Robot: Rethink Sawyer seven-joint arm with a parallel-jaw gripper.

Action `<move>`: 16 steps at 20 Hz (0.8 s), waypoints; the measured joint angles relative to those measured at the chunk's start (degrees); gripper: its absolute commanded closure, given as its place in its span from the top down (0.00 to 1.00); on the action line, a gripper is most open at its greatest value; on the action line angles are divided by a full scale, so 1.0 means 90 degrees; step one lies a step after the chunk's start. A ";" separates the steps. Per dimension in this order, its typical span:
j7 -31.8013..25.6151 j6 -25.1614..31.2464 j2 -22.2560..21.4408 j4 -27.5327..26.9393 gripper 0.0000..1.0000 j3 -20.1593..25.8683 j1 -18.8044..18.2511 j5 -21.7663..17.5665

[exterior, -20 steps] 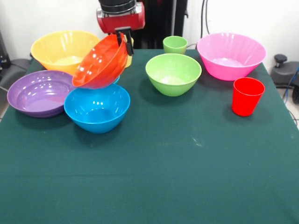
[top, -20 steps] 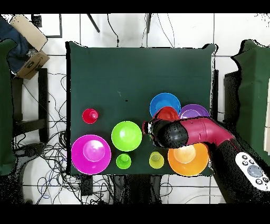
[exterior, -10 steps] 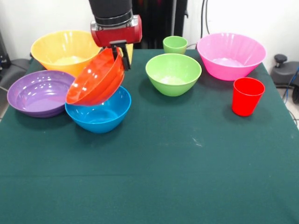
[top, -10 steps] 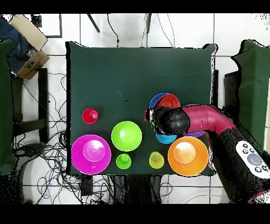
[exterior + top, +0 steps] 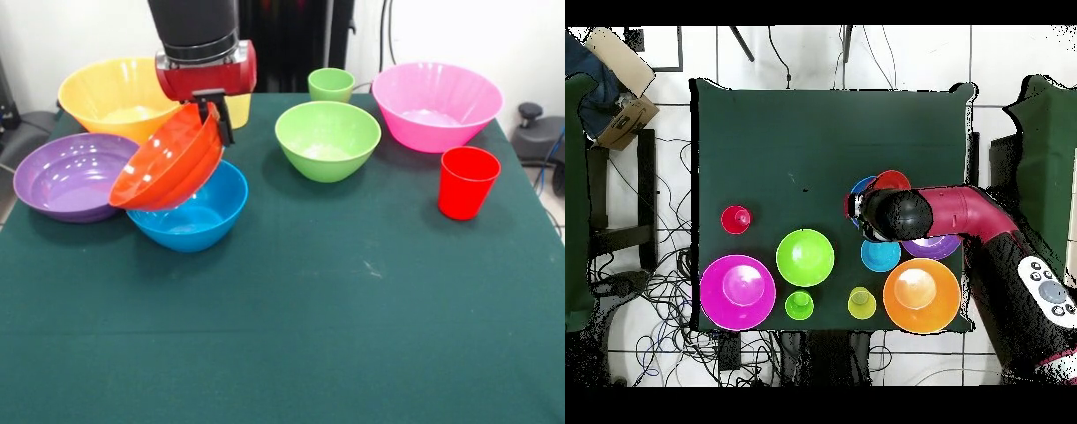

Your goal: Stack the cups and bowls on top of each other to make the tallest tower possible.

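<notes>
One red-orange bowl (image 5: 168,163) hangs tilted from my tool (image 5: 210,113), pinched by its upper rim.
Directly below my tool the big blue bowl (image 5: 192,215) sits on the table (image 5: 353,300), the tilted bowl's lower edge over it; the purple bowl (image 5: 66,175) and yellow-orange bowl (image 5: 115,93) sit alongside.

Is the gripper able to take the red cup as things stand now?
Not now: the gripper is shut on the red-orange bowl, tilted over the big blue bowl. The red cup itself stands alone, nothing blocking it.
</notes>
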 measured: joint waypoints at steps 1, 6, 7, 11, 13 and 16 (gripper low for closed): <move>0.0000 0.0028 0.0003 -0.0018 0.00 0.0001 0.0002 -0.0001; 0.0000 0.0174 0.0005 -0.0105 0.00 0.0010 0.0004 0.0000; 0.0000 0.0179 0.0006 -0.0119 0.00 0.0011 0.0004 0.0000; 0.0000 0.0189 0.0007 -0.0166 0.00 0.0016 0.0006 0.0001; 0.0000 0.0189 0.0007 -0.0178 0.00 0.0016 0.0006 0.0001; 0.0000 0.0189 0.0006 -0.0183 1.00 0.0019 0.0010 0.0001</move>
